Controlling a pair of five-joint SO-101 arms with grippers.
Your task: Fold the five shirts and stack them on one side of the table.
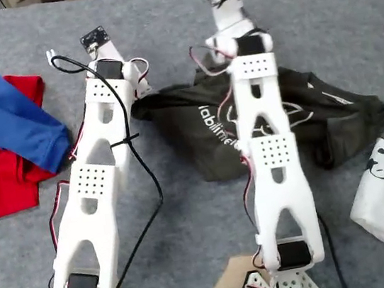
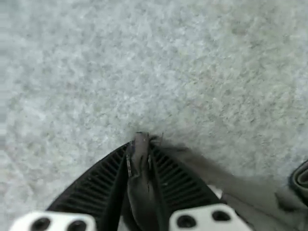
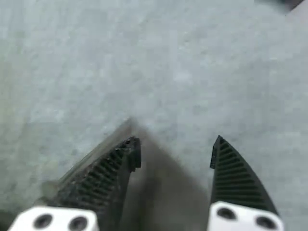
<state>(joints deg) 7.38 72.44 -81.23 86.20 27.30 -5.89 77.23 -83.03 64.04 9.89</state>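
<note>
Left pincer clamps a fold of dark shirt; right pincer gapes wide. Red shirt and blue shirt lie at left edge.

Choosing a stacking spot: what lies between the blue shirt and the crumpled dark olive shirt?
In the high view, the white left arm crosses bare grey felt table between blue shirt and dark olive shirt.
</note>
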